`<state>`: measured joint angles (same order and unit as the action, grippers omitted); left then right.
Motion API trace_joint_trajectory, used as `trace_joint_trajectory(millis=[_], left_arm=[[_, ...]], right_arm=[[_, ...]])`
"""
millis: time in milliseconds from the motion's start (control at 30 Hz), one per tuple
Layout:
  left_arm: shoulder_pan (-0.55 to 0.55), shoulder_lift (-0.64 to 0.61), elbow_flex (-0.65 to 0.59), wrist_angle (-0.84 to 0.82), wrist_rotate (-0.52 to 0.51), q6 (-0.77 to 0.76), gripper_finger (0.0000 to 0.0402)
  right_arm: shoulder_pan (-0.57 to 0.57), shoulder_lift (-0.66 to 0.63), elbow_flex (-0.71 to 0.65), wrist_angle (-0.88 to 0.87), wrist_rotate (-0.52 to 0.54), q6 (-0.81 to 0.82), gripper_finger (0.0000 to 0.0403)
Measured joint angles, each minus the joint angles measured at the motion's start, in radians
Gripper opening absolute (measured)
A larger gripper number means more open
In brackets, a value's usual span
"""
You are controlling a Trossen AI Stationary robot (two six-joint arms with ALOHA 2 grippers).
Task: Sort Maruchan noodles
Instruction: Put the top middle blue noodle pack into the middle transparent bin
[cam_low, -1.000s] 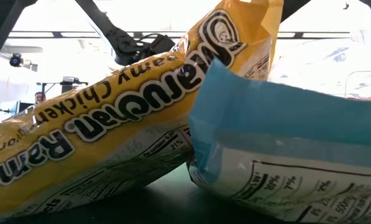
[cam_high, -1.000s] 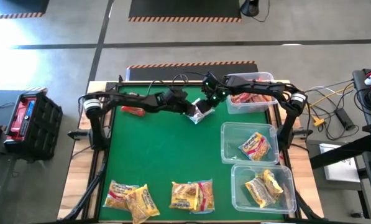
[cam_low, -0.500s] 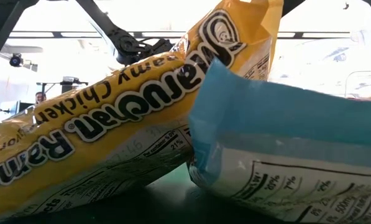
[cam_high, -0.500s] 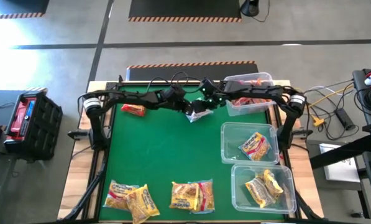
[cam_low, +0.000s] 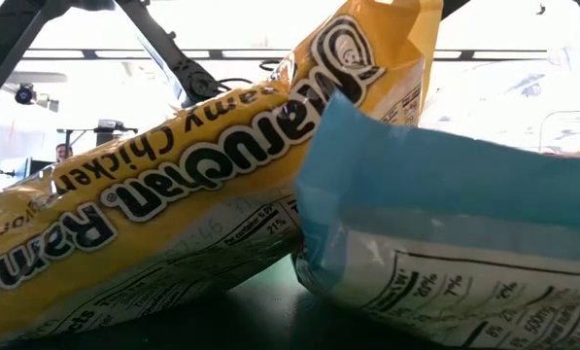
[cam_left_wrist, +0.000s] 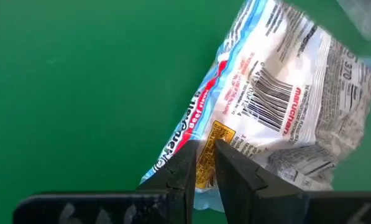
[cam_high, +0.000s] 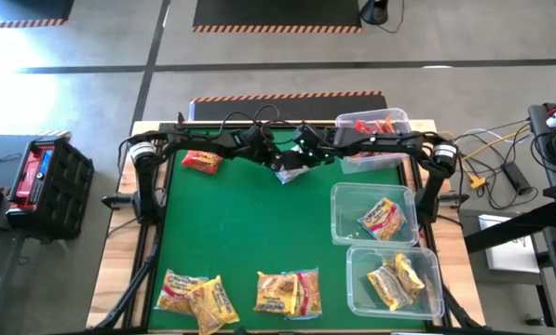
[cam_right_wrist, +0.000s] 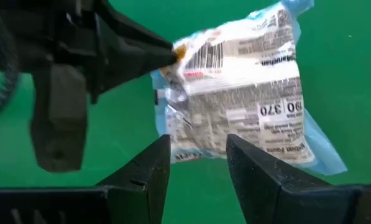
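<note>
Our left gripper (cam_left_wrist: pixel 203 163) stays clenched on the blue-white packet (cam_right_wrist: pixel 238 93); our right gripper (cam_right_wrist: pixel 197 165), jaws parted, has closed in for handover.

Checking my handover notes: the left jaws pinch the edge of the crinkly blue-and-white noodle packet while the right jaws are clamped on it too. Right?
Not quite. The left gripper does pinch the crinkly blue-and-white noodle packet, but the right gripper is not clamped on it: the right wrist view shows its jaws apart, short of the packet.

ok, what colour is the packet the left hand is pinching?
The packet shows white printed backing with light blue edges and a red stripe, clearest in the left wrist view.
</note>
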<state>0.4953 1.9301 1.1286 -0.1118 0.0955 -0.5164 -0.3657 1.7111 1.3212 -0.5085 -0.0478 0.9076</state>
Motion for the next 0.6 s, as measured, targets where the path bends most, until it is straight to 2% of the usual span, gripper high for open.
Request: trace_joint_trajectory(millis=[267, 467, 600], left_arm=[[0.003, -0.006, -0.048, -0.133, 0.012, 0.081, 0.0040], [0.004, -0.010, -0.091, -0.108, 0.033, 0.087, 0.0040], [0.004, -0.011, -0.098, -0.099, 0.033, 0.088, 0.0040]], right_arm=[[0.047, -0.001, -0.018, 0.004, 0.019, 0.017, 0.0141], [0.063, -0.002, -0.026, 0.017, 0.025, 0.015, 0.0141], [0.067, -0.002, -0.026, 0.018, 0.025, -0.056, 0.0141]])
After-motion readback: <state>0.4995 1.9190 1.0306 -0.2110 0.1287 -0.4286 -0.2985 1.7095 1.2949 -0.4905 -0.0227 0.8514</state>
